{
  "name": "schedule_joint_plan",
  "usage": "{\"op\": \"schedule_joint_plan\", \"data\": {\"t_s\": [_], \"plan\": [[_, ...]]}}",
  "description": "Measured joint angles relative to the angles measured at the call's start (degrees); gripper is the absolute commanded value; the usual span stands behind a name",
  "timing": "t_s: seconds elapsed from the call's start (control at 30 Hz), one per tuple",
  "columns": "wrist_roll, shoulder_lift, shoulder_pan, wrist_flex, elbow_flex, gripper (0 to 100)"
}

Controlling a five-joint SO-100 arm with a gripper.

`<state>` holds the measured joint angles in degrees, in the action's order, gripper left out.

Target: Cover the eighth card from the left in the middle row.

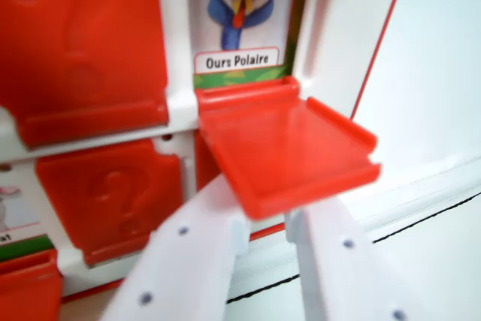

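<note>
Lifting looks like the step in hand: the red flap point(289, 152) under the "Ours Polaire" card point(240, 16) juts out level from its hinge, halfway between down and shut, and the card is still bare. The gripper point(267, 227) sits at six o'clock beneath the flap, its two white fingers point(195, 253) parted with a narrow gap, clamping nothing, the flap's front lip resting on or just above their tips; I cannot tell which. Next, I judge, it must push up and toward twelve o'clock until the flap stands over the card. The flap is glossy moulded plastic with raised side rails; covered flaps point(83, 43) at nine o'clock carry embossed question marks; the frame point(176, 35) is smooth white
</note>
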<state>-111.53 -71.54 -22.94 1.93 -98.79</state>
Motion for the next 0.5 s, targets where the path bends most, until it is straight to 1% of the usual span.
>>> {"op": "schedule_joint_plan", "data": {"t_s": [0.13,0.3,0.5], "plan": [[0.9,0.2,0.0,0.2,3.3,0],[0.9,1.6,0.2,0.2,8.0,0],[1.5,2.6,1.1,0.2,10.5,0]]}}
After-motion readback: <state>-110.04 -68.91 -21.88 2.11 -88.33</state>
